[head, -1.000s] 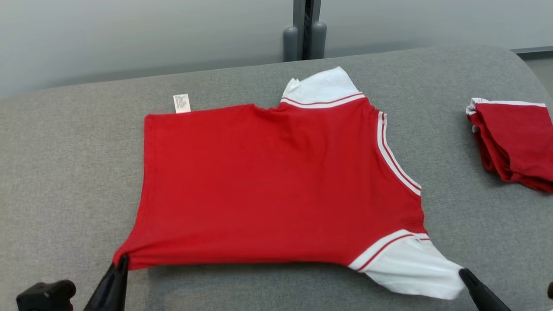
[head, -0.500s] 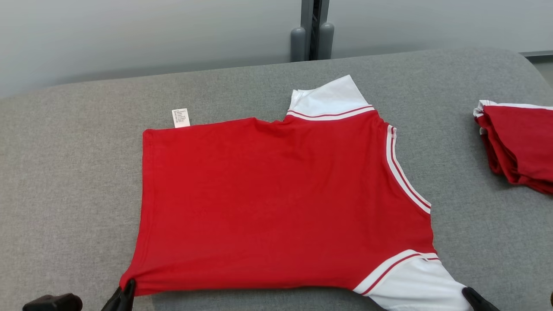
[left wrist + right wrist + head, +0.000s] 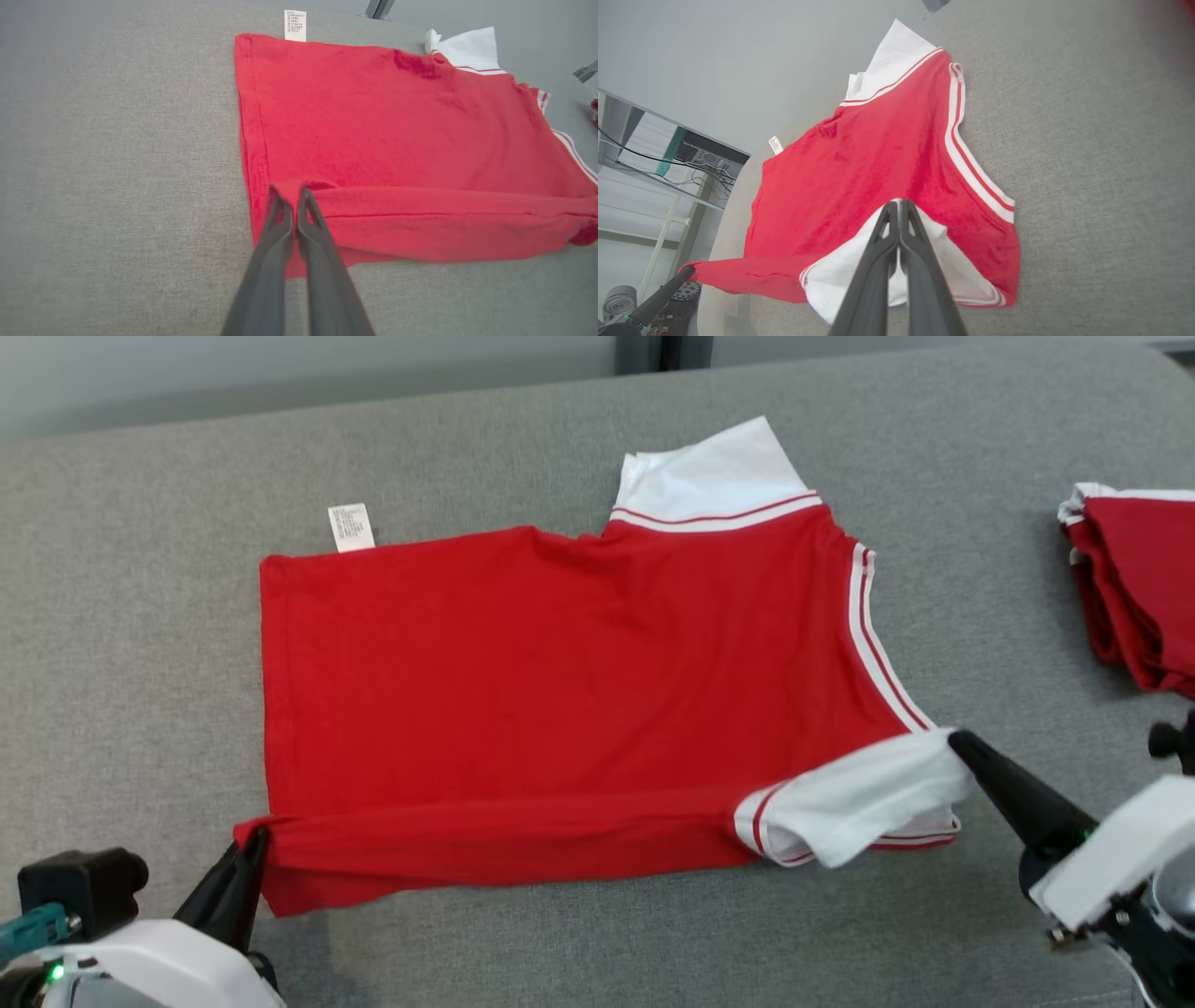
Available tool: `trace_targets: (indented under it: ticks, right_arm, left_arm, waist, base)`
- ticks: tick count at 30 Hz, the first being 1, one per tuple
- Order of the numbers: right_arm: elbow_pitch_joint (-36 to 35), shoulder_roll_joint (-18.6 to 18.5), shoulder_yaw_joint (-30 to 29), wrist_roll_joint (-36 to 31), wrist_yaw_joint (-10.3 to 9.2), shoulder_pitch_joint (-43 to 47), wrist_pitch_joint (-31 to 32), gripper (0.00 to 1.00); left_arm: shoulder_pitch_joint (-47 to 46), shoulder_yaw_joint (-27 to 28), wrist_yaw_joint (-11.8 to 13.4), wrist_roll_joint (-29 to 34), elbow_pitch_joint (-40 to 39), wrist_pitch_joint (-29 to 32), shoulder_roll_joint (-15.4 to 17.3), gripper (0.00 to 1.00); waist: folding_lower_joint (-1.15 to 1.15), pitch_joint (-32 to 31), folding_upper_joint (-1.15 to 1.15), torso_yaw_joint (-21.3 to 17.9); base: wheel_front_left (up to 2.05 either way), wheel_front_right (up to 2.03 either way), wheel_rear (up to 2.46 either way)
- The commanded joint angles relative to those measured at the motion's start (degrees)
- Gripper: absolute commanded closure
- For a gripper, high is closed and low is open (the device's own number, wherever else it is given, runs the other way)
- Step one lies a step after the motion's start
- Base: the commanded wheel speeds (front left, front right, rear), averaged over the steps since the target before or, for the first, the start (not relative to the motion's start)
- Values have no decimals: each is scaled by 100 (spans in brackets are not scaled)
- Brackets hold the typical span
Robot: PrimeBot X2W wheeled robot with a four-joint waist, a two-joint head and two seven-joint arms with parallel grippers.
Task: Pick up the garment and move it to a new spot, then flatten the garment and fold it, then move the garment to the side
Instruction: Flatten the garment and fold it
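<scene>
- Garment [image 3: 560, 681] — red shirt with white sleeves and striped trim. It is laid in the middle of the grey padded surface [image 3: 140, 663], hem towards the left edge, neck opening towards the right edge.
- Care label [image 3: 351, 527] — seen at the garment's far hem corner, flat on the surface.
- Left gripper [image 3: 257, 835] — jaws are pressed together on the near hem corner, which is raised and turned over onto the red body.
- Right gripper [image 3: 954, 739] — jaws are clamped on the near sleeve [image 3: 859, 798], which is lifted and drawn in beside the striped neckline.
- Fold: a long red strip along the near side is doubled over towards the far edge. It is held up at both ends and not yet laid down.
- Far sleeve [image 3: 714, 471]: flat and unfolded, pointing to the far edge.
- Second garment [image 3: 1134, 588]: a folded red-and-white bundle at the right edge, well apart.
- Progress, as judged: placing and flattening are taken as done, and the first fold is under way. Left to do: the strip to be released, the far side and sleeve to be folded in, the length to be halved, and the garment to be carried to the side.
</scene>
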Motion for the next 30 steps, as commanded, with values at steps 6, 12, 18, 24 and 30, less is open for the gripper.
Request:
trace_targets:
  ticks: [6, 12, 18, 24, 30]
  right_arm:
    - [847, -148, 187, -24, 0, -892, -141, 100]
    - [1430, -279, 428, 86, 0, -1336, -514, 100]
    - [1580, -370, 538, 322, 0, -1392, -1320, 0]
    - [1332, -551, 608, 77, 0, -1267, -2797, 0]
    - [1178, -776, 918, -614, -1, -1175, -4224, 0]
  left_arm:
    - [-547, -89, -300, -217, 674, -97, -172, 100]
    - [-780, -188, -507, -376, 1219, -144, -333, 100]
    - [-933, -229, -710, -561, 1464, -378, -610, 0]
    - [-1199, 27, -813, -422, 1530, -1437, -1019, 0]
    - [-1541, 138, -886, -32, 1725, -2445, -1212, 0]
  waist:
    - [0, 518, 0, 111]
    - [0, 643, 0, 152]
    - [0, 601, 0, 204]
    - [0, 481, 0, 228]
    - [0, 319, 0, 180]
  base:
    - [0, 0, 0]
    - [0, 0, 0]
    - [0, 0, 0]
    - [0, 0, 0]
    - [0, 0, 0]
